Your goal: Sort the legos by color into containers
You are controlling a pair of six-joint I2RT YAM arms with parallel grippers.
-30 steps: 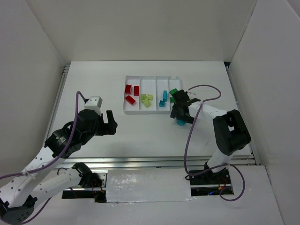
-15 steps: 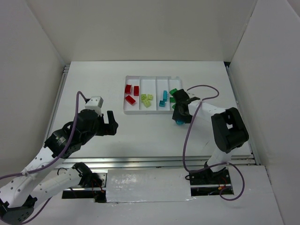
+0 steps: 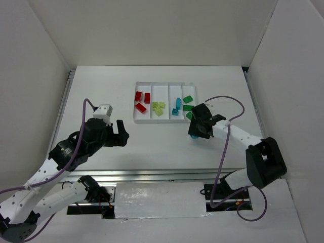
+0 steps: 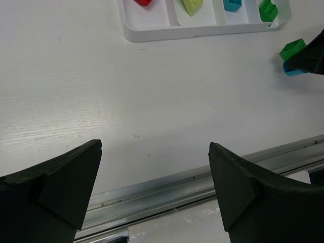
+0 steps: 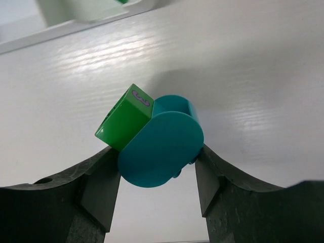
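I had the right gripper clamped on a cyan brick, a green brick touching it; next, I judged, the joined pair must go to the left gripper, so the two hands can pull them apart.

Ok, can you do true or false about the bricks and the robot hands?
The red bricks lie in the tray's left end compartment, seen from above. True.
The left gripper holds a brick. False: it is open, nothing between its fingers.
A green brick touches the cyan rounded brick between the right gripper's fingers. True.
Every brick is in the tray. False: those two are held above the table outside it.
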